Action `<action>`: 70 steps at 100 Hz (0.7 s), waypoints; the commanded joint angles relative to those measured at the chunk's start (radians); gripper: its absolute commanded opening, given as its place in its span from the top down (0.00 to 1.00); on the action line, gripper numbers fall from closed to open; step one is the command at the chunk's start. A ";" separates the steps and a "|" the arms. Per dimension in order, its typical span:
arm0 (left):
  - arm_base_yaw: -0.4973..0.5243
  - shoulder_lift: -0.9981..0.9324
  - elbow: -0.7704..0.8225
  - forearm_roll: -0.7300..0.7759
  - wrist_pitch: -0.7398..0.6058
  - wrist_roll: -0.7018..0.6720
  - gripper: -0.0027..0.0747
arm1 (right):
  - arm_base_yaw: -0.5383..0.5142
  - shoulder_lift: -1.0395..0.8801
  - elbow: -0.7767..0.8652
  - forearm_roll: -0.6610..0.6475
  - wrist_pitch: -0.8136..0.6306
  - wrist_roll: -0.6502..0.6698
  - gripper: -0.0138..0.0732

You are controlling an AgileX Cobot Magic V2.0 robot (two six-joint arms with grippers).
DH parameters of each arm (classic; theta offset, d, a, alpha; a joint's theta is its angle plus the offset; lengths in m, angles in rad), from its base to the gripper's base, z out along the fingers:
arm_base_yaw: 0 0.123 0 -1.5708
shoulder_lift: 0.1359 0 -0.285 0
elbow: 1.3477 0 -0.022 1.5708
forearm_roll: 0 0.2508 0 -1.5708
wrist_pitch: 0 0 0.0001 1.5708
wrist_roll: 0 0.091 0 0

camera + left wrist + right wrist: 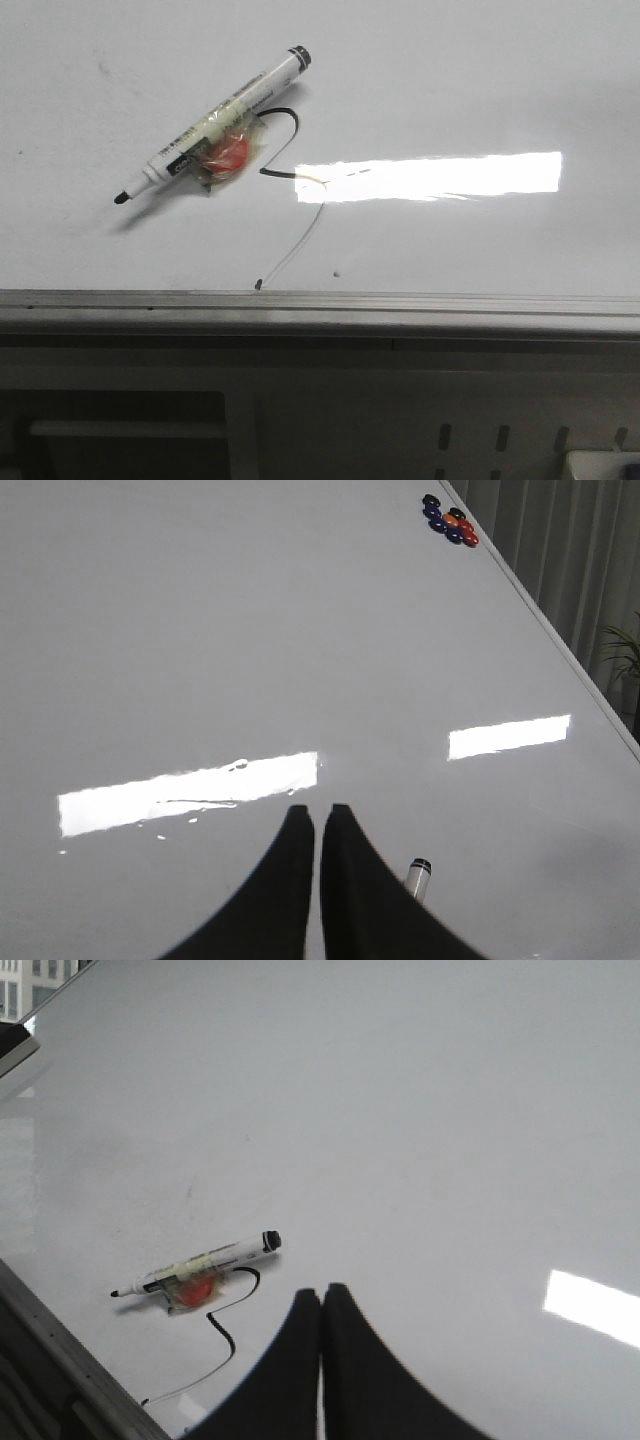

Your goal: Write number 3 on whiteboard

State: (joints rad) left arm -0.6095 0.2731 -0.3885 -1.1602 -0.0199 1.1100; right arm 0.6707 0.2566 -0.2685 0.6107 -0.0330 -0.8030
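Observation:
The whiteboard [450, 80] fills the front view, with a silver edge rail along its near side. On it lies a white marker [215, 125], uncapped, black tip to the left, with a red lump taped to its barrel. The number 3 [292, 135] is a thin black stroke beside the marker, with a faint tail that ends in a dot near the rail. The right wrist view shows the marker [200, 1265] and the stroke [228, 1335]. My left gripper [321, 810] is shut and empty above the board, the marker's end [417, 876] beside it. My right gripper [322, 1290] is shut and empty.
A bright rectangular glare [430, 176] lies across the stroke's middle. A cluster of small round magnets [450, 522] sits at the board's far corner. The metal edge rail [320, 300] borders the board's near side, with the robot's base below it.

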 commanded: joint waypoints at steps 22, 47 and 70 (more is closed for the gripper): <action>0.002 -0.156 0.102 -0.053 0.010 0.002 0.99 | -0.009 -0.106 0.064 0.005 -0.107 -0.002 0.92; 0.002 -0.158 0.108 -0.053 0.008 0.002 0.99 | -0.009 -0.106 0.070 0.005 -0.108 -0.002 0.92; 0.002 -0.158 0.108 -0.053 0.008 0.002 0.99 | -0.009 -0.106 0.070 0.005 -0.108 -0.002 0.92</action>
State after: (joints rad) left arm -0.6095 0.1071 -0.2543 -1.2034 0.0054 1.1107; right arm 0.6707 0.1409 -0.1722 0.6152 -0.0678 -0.8030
